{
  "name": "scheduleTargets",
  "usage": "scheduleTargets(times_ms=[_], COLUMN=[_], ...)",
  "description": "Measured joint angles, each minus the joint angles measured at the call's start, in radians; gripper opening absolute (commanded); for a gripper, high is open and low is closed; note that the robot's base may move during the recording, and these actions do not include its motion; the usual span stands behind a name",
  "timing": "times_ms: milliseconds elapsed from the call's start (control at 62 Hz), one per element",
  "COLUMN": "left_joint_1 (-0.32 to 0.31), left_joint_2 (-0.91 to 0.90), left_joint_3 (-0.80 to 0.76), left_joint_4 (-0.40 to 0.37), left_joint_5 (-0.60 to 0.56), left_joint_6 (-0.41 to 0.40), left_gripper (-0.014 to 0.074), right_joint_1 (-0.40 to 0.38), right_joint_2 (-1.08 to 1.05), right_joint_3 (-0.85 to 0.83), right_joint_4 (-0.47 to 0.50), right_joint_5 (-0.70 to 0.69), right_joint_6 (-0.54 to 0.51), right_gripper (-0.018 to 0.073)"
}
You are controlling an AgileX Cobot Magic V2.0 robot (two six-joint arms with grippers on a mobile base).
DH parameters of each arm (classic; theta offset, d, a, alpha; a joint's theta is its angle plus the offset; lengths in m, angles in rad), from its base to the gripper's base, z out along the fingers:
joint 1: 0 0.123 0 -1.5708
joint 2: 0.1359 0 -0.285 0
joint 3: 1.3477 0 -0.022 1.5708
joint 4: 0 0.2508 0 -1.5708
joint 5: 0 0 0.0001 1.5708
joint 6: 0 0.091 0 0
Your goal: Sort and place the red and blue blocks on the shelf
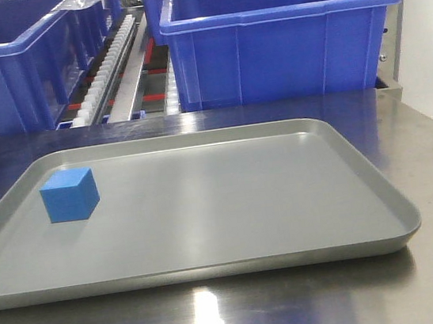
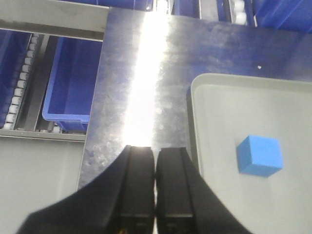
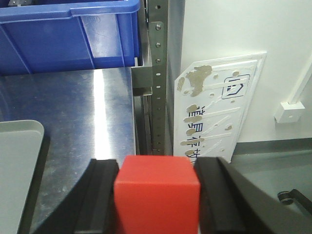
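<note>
Clamped between the two dark fingers (image 3: 100,195) of my right claw (image 3: 157,207) sat the red block (image 3: 157,192), filling the whole gap, its flat top and front face toward the wrist camera, so that claw was closed on the cube and held it off the surface. Beyond it ran the steel tabletop (image 3: 83,112), with the rounded corner of the grey tray (image 3: 19,161) off to the left and the perforated upright of the shelf (image 3: 157,73) straight ahead. A white printed panel (image 3: 219,112) leaned against the wall to the right of that post, and a large blue bin (image 3: 68,39) stood at the back left. My left claw (image 2: 155,185) was pressed narrow, its two black fingers meeting along a thin seam with nothing between them. It hung over bare tabletop just beside the tray's left rim. The blue block (image 2: 260,156) lay flat on the tray floor, inside that rim, to the right of the left claw's tips and clearly apart from them. From the front view the blue block rested in the tray's left part, nearer the far rim than the near one, upright and alone on the grey surface. Behind the tray rose more blue bins and the white roller tracks (image 1: 109,72) between them.
</note>
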State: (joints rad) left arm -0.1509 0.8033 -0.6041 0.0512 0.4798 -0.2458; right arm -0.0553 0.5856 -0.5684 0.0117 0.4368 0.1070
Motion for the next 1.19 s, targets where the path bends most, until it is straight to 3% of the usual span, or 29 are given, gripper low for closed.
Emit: scheduleTargets(times_ms=[113,193,500,629,935,1193], left_joint_1=[0.0,0.0,0.0,-0.034,-0.23,-0.306], left_joint_2=[0.015,0.041,0.222,0.314,0.551,0.69], left_joint_3=[-0.006,-0.021,-0.183,-0.28,-0.42,-0.454], left_joint_4=[-0.007,-0.032,-0.212,-0.222,-0.226,-0.182], left_joint_5=[0.002,0.005,0.133,0.182,0.203,0.198], left_joint_6=[0.06,0.075,0.087,0.087,0.067,0.007], left_gripper=[0.0527,0.0595,0.055,0.055,0.055,0.055], right_joint_1=[0.0,0.0,0.0,0.0,0.0,0.0], right_joint_2=[0.0,0.0,0.0,0.0,0.0,0.0], right_joint_3=[0.0,0.0,0.0,0.0,0.0,0.0], right_joint_4=[0.0,0.0,0.0,0.0,0.0,0.0], right_joint_5=[0.0,0.0,0.0,0.0,0.0,0.0], right_joint_6=[0.0,0.0,0.0,0.0,0.0,0.0], right_gripper=[0.0058,0.0058,0.0058,0.0058,0.0058,0.0058])
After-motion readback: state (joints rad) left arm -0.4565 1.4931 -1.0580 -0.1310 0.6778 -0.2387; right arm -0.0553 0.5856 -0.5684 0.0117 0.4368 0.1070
